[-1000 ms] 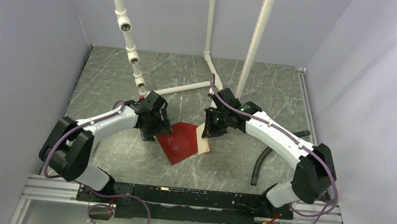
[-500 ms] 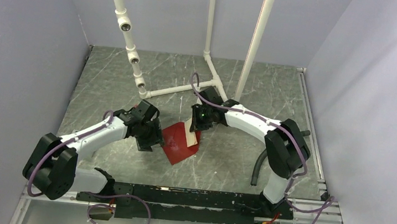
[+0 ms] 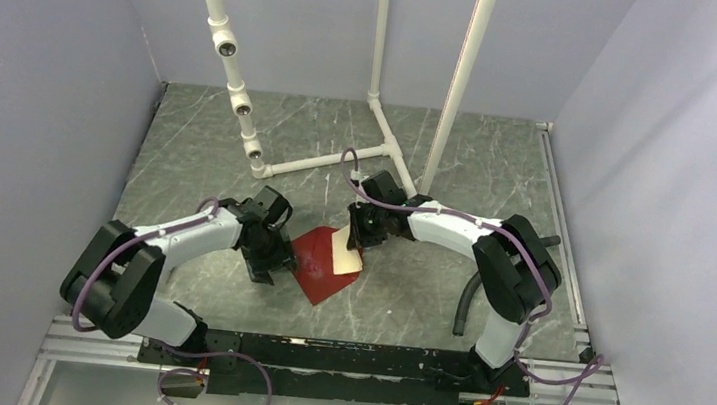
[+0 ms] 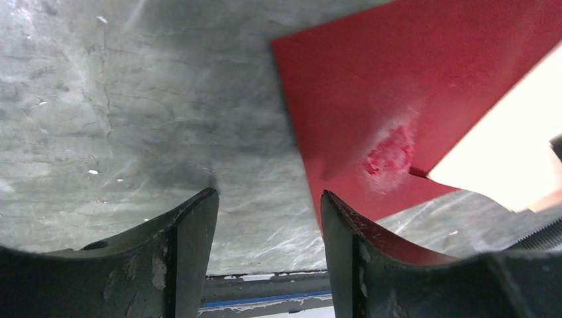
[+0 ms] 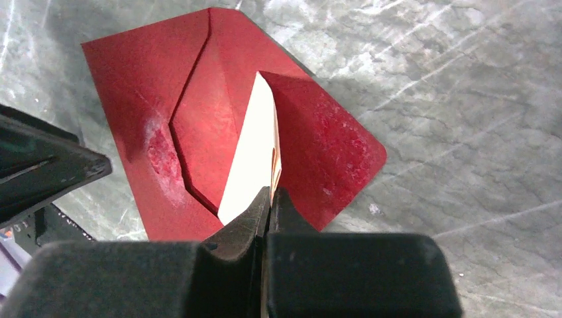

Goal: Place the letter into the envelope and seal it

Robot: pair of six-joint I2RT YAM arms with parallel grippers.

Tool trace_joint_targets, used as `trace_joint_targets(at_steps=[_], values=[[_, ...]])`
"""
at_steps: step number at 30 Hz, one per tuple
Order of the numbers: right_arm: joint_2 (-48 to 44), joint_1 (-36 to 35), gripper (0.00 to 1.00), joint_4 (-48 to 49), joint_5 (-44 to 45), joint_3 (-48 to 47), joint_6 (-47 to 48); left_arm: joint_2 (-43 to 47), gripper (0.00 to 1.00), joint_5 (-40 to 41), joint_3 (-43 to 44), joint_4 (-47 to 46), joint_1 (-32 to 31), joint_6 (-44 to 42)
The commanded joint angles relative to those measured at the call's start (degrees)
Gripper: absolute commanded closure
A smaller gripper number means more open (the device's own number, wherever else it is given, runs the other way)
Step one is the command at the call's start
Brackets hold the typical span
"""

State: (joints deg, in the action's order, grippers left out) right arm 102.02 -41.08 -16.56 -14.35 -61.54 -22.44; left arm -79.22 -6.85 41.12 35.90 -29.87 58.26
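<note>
Your right claw (image 5: 268, 193) is pinched tight on the near edge of the letter (image 5: 253, 156), which stands tilted on edge and reaches forward from the fingertips over the envelope (image 5: 149, 86). That dark red envelope lies flat on the desk (image 5: 464, 99) directly ahead of and beneath this claw, its fold lines facing up, with a scuffed pale patch left of the letter. You cannot tell whether the letter's far end is inside the pocket or only resting on top. Your left claw (image 4: 268, 202) is spread fairly wide with only bare desk between its fingers. The envelope's left edge runs just off its right finger (image 4: 358, 252) and away ahead and slightly to the left, with the letter beyond it. Whether that finger touches the paper is unclear
</note>
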Motion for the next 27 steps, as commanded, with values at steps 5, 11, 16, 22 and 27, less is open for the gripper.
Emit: trace_joint_targets(at_steps=[5,11,16,22,27], values=[[-3.3,0.1,1.0,5.8,-6.4,2.0,2.5,-3.2,0.39,1.3,3.0,2.4,0.1,4.8],[-1.8,0.1,1.0,4.6,-8.3,2.3,-1.4,-3.8,0.42,-0.3,1.7,-1.9,0.1,6.9],[1.8,0.0,1.0,2.6,-10.6,0.4,-6.2,-5.5,0.45,-3.2,1.1,-6.3,0.1,6.9],[3.0,0.0,1.0,3.9,-13.4,1.0,-10.7,-6.8,0.46,-3.6,1.4,-6.1,0.1,5.6],[4.3,-0.2,1.0,6.3,-15.4,1.5,-13.1,-7.3,0.46,-4.4,1.3,-7.1,0.1,4.6]])
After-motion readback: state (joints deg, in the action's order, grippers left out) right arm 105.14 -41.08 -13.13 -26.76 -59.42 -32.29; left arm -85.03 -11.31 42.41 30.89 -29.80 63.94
